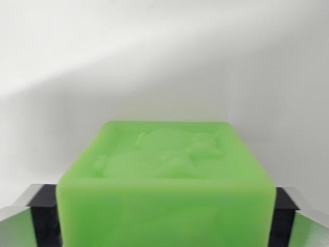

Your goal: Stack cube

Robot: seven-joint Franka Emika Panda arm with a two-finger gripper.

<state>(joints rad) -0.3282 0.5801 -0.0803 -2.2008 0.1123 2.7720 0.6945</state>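
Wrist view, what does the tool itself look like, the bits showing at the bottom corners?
Only small parts of the tool show. Each finger is a black block, mostly hidden behind the green cube. Pale silvery-grey metal plates sit outside them at both lower corners. No cables or markings are visible.

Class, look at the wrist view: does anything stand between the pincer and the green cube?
Nothing visible does. The translucent green plastic cube with a raised figure on top already sits between the black pads of the pincer. Its destination is out of view.
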